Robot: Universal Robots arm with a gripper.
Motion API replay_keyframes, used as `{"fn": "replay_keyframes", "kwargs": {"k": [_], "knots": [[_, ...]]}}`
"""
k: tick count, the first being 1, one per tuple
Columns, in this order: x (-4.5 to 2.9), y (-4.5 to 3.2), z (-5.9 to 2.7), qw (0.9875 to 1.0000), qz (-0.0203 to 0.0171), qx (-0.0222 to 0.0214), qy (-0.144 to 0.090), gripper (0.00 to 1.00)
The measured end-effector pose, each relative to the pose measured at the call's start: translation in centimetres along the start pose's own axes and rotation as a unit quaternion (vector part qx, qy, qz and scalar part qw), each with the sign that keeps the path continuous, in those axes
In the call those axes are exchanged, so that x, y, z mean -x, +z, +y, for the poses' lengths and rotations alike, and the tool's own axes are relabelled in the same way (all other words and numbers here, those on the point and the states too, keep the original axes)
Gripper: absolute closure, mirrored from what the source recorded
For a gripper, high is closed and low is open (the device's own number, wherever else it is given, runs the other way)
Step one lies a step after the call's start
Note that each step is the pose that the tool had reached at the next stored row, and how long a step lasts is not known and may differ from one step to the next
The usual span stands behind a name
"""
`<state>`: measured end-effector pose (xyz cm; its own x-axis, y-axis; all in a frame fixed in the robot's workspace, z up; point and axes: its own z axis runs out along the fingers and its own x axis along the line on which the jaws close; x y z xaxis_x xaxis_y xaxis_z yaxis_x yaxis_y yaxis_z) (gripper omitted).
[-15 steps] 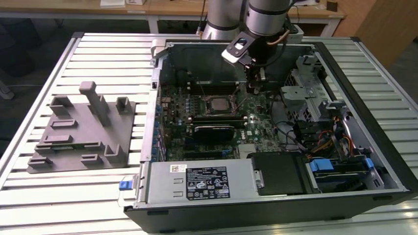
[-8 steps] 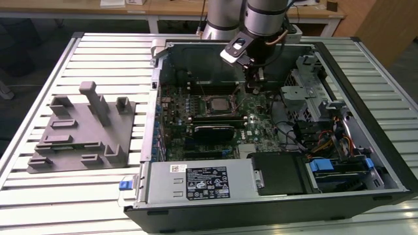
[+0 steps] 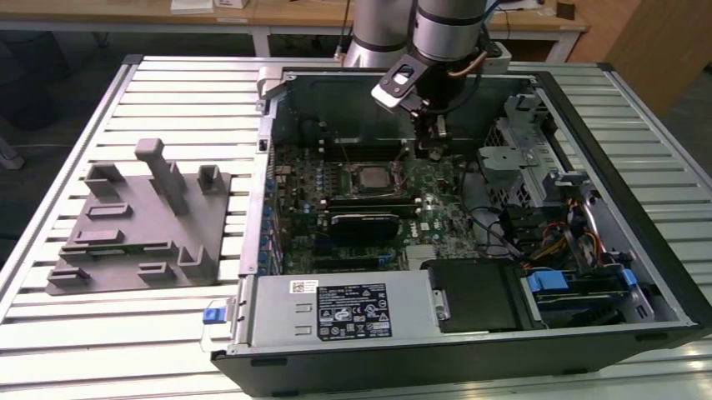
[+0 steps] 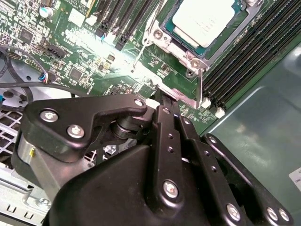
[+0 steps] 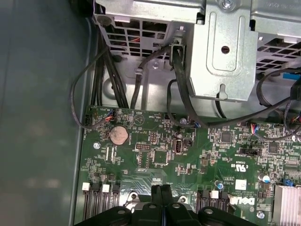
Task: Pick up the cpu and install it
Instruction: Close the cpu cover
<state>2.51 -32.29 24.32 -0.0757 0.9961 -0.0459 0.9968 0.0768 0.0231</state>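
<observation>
The cpu [image 4: 204, 20], a flat square chip with a silvery top, lies in the black socket frame [image 3: 368, 177] on the green motherboard [image 3: 445, 208] inside the open computer case. My gripper [image 3: 433, 148] hangs over the board to the exterior view's right of the socket, apart from the cpu. In both wrist views its black fingers [image 5: 156, 190] are pressed together with nothing between them. The gripper [image 4: 162, 98] tip sits just past the socket's metal corner [image 4: 195, 63] and the memory slots [image 4: 244, 61].
A large grey moulded tray [image 3: 133, 233] with upright posts stands on the slatted table at the exterior view's left. Inside the case are a power supply [image 3: 333, 308], a metal drive cage [image 5: 221, 52] and black cables [image 5: 181, 89]. The case walls [image 3: 263, 167] enclose the board.
</observation>
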Motion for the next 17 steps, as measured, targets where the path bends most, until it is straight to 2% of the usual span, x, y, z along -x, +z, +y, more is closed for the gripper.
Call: {"fn": "replay_keyframes", "kwargs": {"k": [17], "knots": [[-0.09, 0.04, -1.1, 1.0, 0.0, 0.0, 0.0, 0.89]]}}
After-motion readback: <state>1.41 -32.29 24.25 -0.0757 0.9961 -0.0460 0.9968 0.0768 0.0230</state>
